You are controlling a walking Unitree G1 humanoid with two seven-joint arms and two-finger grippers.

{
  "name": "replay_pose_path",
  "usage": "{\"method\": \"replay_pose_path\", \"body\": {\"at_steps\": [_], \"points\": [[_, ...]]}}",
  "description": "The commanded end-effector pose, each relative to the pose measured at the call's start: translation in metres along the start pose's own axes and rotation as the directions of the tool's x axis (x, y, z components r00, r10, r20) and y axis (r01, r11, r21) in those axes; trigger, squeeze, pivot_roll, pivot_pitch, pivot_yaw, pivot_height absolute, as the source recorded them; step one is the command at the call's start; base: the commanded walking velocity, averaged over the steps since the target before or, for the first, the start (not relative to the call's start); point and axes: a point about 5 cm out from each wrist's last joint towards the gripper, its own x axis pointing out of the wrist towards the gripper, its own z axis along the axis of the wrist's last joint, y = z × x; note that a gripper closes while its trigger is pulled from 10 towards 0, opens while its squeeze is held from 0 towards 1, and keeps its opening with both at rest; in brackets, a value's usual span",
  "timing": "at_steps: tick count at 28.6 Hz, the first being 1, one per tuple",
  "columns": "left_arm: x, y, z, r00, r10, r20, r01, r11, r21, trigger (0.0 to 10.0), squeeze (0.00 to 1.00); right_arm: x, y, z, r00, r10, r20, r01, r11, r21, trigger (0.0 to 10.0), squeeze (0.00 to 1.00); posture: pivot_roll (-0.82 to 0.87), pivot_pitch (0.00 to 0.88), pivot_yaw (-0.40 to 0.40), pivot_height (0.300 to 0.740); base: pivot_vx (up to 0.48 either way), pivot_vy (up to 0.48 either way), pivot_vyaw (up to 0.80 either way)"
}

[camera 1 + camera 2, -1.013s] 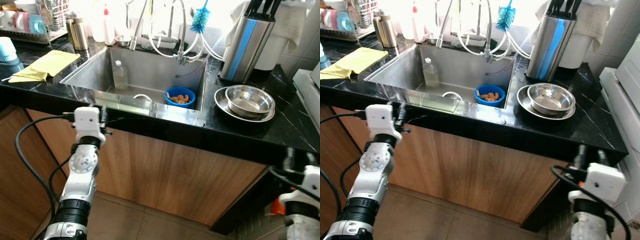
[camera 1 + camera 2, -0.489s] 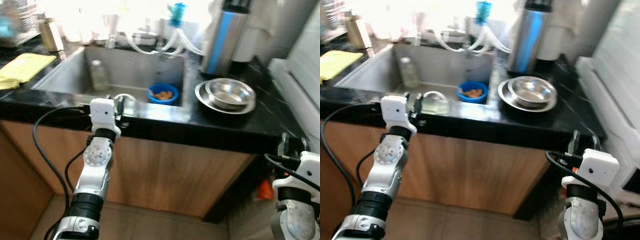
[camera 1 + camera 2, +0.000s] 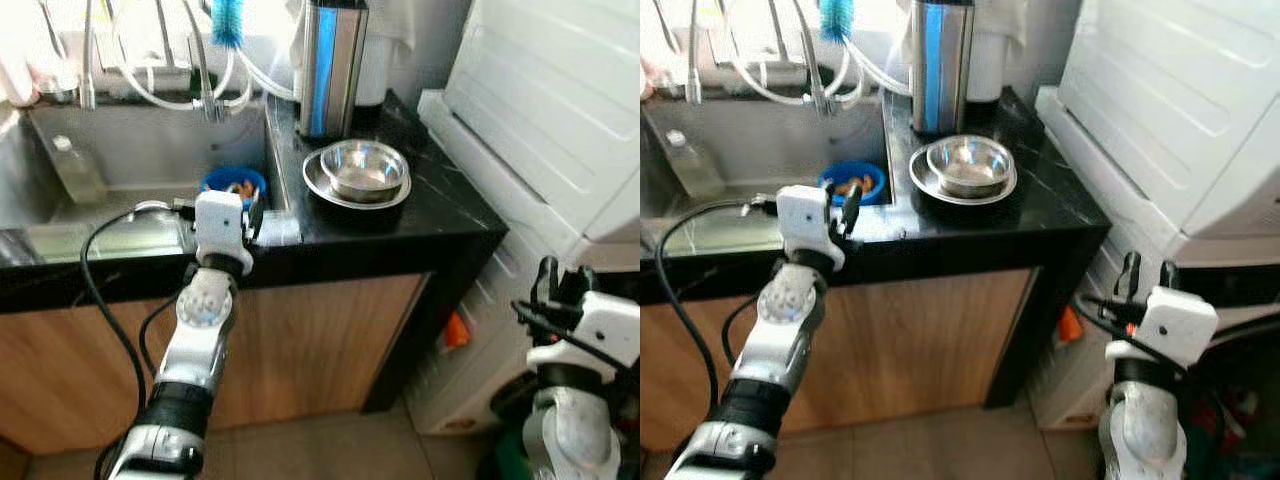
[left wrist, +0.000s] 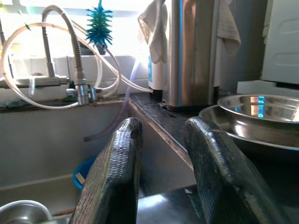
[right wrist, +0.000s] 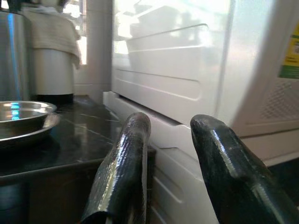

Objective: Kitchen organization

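The left gripper [image 3: 252, 212] is raised at the front edge of the black counter [image 3: 440, 215], its two fingers parted with nothing between them. The right gripper [image 3: 560, 282] is held low beside the white appliance [image 3: 545, 110], likewise parted and empty.

Beyond the left gripper, one steel bowl [image 3: 365, 165] is seen nested on one steel plate [image 3: 322, 184], near the counter's right end, in front of a tall steel canister [image 3: 332, 62]. In the sink [image 3: 120, 140] are counted one blue bowl [image 3: 232, 183] with scraps and one clear bottle [image 3: 75, 170].

The steel bowl is judged light, rigid and slippery; its thin rim would best be pinched, with sliding on the plate to be expected.
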Motion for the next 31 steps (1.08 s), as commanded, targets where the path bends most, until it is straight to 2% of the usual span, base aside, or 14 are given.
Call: {"method": "replay_pose_path", "body": {"at_steps": [1, 8, 12, 31], "points": [[0.005, -0.002, 0.01, 0.999, -0.008, 0.034, 0.008, 1.0, -0.017, 10.0, 0.0, 0.002, 0.003, 0.001, 1.0, 0.004, 0.009, -0.004, 1.0, 0.002, 10.0, 0.0, 0.08, 0.05, -0.072, 0.74, 0.0, 0.0, 0.0], [0.005, -0.003, 0.009, 1.0, -0.013, 0.024, 0.013, 1.0, -0.02, 10.0, 0.0, 0.004, 0.01, 0.002, 1.0, 0.024, 0.014, -0.024, 0.999, 0.024, 10.0, 0.0, 0.08, 0.046, -0.071, 0.74, 0.0, 0.082, 0.0], [0.006, -0.002, 0.009, 1.0, -0.015, 0.019, 0.015, 1.0, -0.018, 10.0, 0.0, 0.005, 0.01, 0.001, 1.0, 0.026, 0.006, -0.026, 0.999, 0.028, 10.0, 0.0, 0.08, 0.045, -0.071, 0.74, 0.0, 0.426, -0.64], [0.008, -0.007, 0.012, 0.999, -0.037, 0.023, 0.037, 0.999, -0.026, 10.0, 0.0, 0.007, 0.014, 0.002, 0.999, 0.028, 0.023, -0.029, 0.998, 0.047, 10.0, 0.0, 0.08, 0.049, -0.065, 0.74, 0.0, 0.382, -0.03]]}}
